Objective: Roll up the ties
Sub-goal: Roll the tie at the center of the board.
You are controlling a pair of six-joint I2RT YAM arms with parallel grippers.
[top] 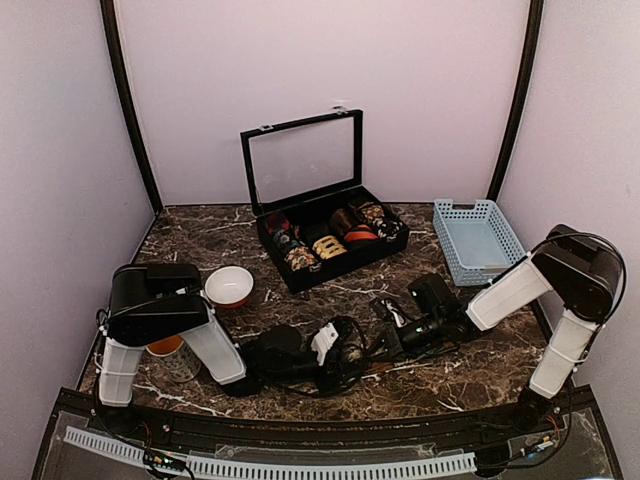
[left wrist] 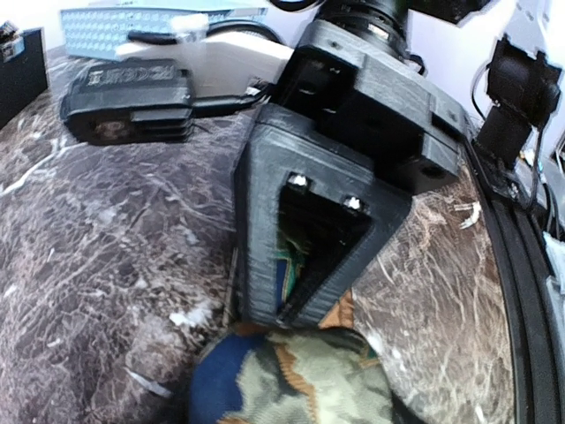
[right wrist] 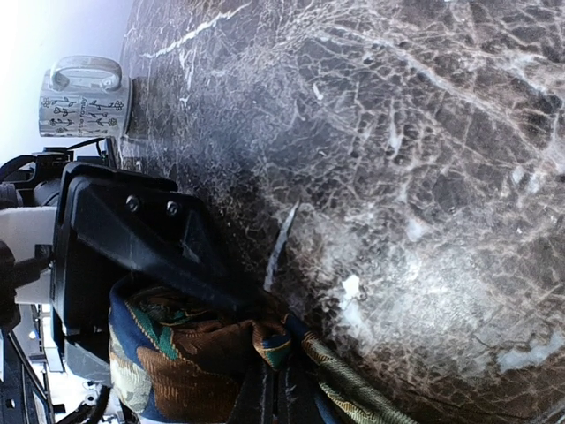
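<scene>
Fingers of both arms, the left fingers (top: 348,348) and the right fingers (top: 395,322), met low at the front middle of the marble surface (top: 480,385) in the top view. From the left wrist, the rolled tie (left wrist: 291,384) lay on the surface, touching the tip of the partly open left fingers. From the right wrist, the tie sat bunched between the closed right fingers.

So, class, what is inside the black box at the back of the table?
The black box holds several rolled fabric coils in compartments. Its front wall hides their lower parts and the floor.
</scene>
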